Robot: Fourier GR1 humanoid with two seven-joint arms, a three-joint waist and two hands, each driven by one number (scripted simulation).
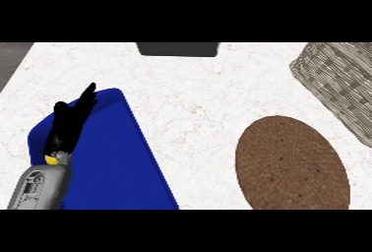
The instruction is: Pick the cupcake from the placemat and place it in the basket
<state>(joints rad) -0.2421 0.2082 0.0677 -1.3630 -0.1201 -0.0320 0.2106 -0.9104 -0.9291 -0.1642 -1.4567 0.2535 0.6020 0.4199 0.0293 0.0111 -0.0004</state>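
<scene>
Black left hand is held open, fingers straight, over a blue mat. No cupcake is seen on the brown placemat to its right or by the basket. Judged light and soft, it is best taken by the wrapper.

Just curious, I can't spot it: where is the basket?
In the head view, the basket sits at the counter's far right, cut by the edge, just beyond the round brown mat.

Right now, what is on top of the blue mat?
Only the left hand and its forearm show over the blue mat. Whatever they cover is hidden.
</scene>
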